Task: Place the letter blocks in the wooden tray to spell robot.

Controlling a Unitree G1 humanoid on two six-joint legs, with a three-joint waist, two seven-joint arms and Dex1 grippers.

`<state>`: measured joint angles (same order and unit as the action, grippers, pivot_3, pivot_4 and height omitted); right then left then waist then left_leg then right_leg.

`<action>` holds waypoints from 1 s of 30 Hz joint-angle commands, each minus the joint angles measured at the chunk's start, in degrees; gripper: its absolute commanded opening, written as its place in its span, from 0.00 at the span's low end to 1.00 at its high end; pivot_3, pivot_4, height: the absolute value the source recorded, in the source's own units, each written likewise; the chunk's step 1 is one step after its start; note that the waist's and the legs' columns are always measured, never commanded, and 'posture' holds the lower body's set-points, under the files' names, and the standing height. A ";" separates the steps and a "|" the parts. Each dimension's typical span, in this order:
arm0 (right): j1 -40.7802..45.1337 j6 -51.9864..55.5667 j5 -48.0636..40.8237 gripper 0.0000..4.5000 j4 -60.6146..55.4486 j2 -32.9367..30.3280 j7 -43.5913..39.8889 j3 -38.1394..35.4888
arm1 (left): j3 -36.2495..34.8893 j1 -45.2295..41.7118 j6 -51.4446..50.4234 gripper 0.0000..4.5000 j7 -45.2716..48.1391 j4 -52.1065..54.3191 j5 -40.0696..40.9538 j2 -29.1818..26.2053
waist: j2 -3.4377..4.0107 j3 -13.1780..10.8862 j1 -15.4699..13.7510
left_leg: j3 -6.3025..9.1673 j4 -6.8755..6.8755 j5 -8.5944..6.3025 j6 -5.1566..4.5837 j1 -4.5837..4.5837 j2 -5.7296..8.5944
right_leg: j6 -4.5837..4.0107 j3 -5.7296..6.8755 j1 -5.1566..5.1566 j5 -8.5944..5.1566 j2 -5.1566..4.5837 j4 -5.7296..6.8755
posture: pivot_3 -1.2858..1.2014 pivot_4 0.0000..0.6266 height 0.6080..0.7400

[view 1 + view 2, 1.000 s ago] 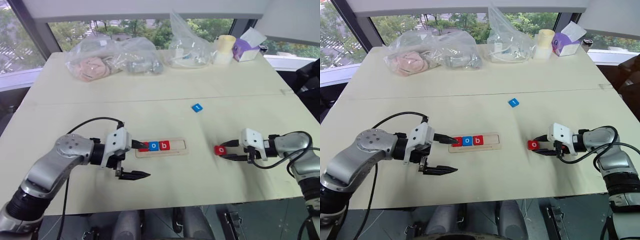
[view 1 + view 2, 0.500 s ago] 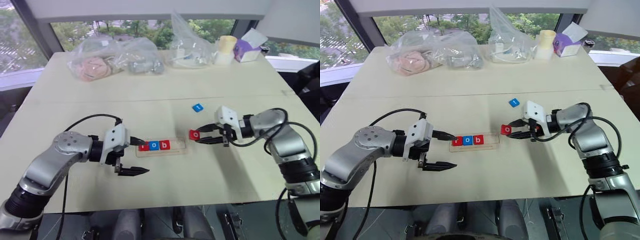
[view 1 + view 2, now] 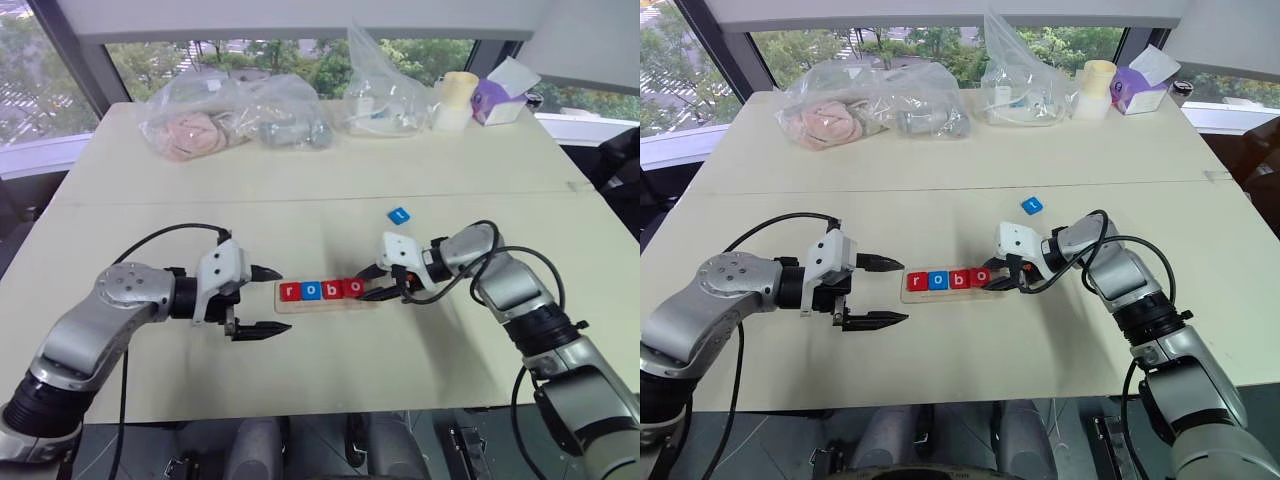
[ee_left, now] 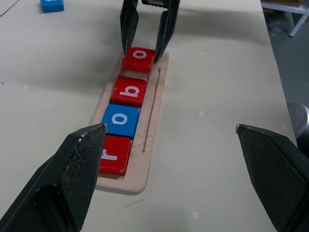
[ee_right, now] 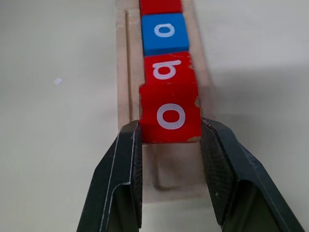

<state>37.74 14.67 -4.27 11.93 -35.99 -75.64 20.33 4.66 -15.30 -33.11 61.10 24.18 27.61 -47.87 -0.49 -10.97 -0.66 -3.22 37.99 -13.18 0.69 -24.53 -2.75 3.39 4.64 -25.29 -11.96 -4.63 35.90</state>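
The wooden tray (image 3: pixel 322 304) lies mid-table and holds a red r (image 3: pixel 289 291), a blue o (image 3: pixel 310 291) and a red b (image 3: pixel 331 290) in a row. My right gripper (image 5: pixel 170 126) is shut on a red o block (image 5: pixel 170 114) at the tray's fourth place, right beside the b. Whether that block rests in the slot I cannot tell. A blue t block (image 3: pixel 399 214) lies loose on the table behind the tray. My left gripper (image 3: pixel 286 300) stands open just left of the tray's end, with nothing between its fingers.
Clear plastic bags (image 3: pixel 228 118) with soft items sit along the table's far edge, beside another bag (image 3: pixel 385 95), a yellow cup (image 3: pixel 453 98) and a purple tissue box (image 3: pixel 500 97). The table's front edge (image 3: pixel 330 405) runs close below both arms.
My right gripper has carried the red o block leftward from the table's right side to the tray, next to the b. The left gripper has stayed open beside the tray.
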 commanded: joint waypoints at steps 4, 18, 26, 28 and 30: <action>1.97 -2.27 1.12 0.25 1.28 0.52 -0.19 -0.25 | -1.49 0.11 0.21 1.00 -0.90 1.32 0.68 0.19 | 0.00 0.00 -0.02 | 0.00 0.00 0.00 0.00 0.00 0.00 | 0.00 0.00 0.01 0.00 0.00 0.00 | 0.52 0.24 1.00; 5.59 -2.09 -1.37 0.99 1.57 1.93 3.40 -5.90 | -0.81 -0.93 0.29 1.00 -1.42 0.56 0.48 1.02 | 0.00 0.00 0.04 | -0.01 0.00 0.00 0.00 0.01 0.00 | 0.00 0.00 -0.01 0.00 0.00 0.05 | 0.52 0.24 1.00; 5.47 5.17 -3.18 0.99 8.45 2.77 23.76 -20.34 | -5.92 -4.52 0.81 1.00 -9.93 -1.93 1.31 7.32 | -0.04 0.02 -0.45 | 0.04 0.02 0.00 0.00 0.01 0.02 | -0.08 0.01 0.06 0.04 -0.01 0.05 | 0.52 0.24 1.00; 3.60 6.58 -2.48 0.99 8.86 4.52 29.18 -21.55 | -6.45 -6.61 2.30 1.00 -12.66 -3.52 -0.28 9.57 | -0.07 0.02 -0.17 | 0.04 0.04 0.00 0.00 0.00 0.04 | -0.18 0.00 0.09 0.12 -0.02 0.03 | 0.52 0.24 1.00; 2.81 8.84 -2.17 0.99 9.80 6.68 34.00 -22.17 | -6.18 -8.18 3.19 1.00 -14.09 -5.02 -1.66 10.78 | -0.06 0.02 0.17 | 0.02 0.04 0.01 0.00 0.02 0.04 | -0.15 -0.01 0.11 0.15 -0.02 0.03 | 0.52 0.24 1.00</action>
<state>39.90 22.33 -6.68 22.13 -30.23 -45.44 -0.42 -0.61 -22.75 -31.59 48.28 19.17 26.67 -37.41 -0.55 -10.95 -0.49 -3.23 38.02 -13.17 0.68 -24.50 -2.72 3.33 4.63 -25.22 -11.75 -4.64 35.99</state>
